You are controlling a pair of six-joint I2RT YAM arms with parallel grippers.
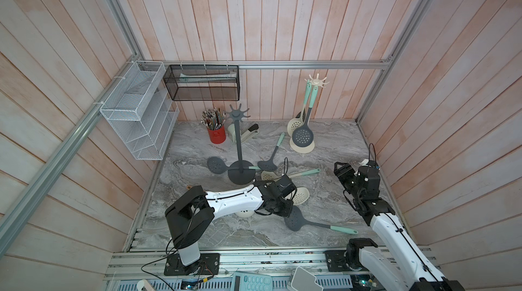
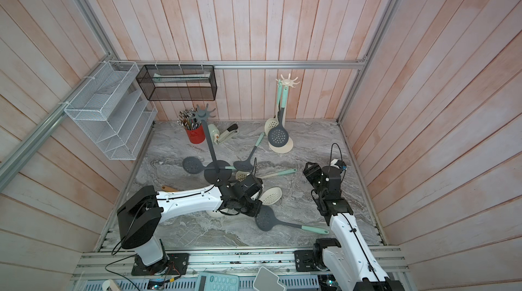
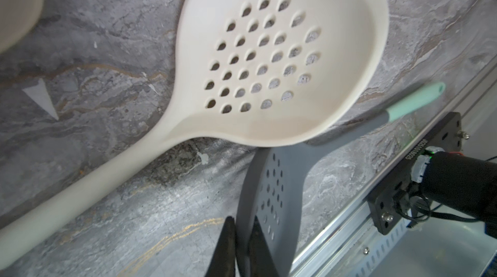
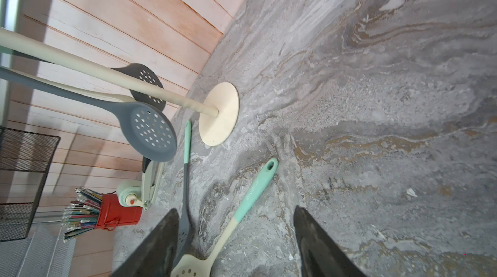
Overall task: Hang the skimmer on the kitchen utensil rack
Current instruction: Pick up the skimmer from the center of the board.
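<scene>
A dark grey skimmer [image 1: 293, 220] with a mint handle tip lies on the marble top in front of my left arm, seen in both top views [image 2: 264, 220]. My left gripper [image 3: 243, 226] is shut on the rim of its perforated head [image 3: 271, 181]. A grey utensil rack [image 1: 240, 145] stands bare mid-table. At the back right, a cream utensil rack [image 1: 317, 81] has three skimmers hanging from it. My right gripper [image 4: 235, 212] hangs open over the right side of the table [image 1: 343, 169], holding nothing.
A cream skimmer [image 3: 282, 60] lies right beside the held one [image 1: 300, 195]. More skimmers lie around the grey rack's base [image 1: 240, 175]. A red pencil cup [image 1: 217, 134] and a stapler [image 1: 250, 131] stand at the back. Wire baskets [image 1: 141, 111] hang on the left wall.
</scene>
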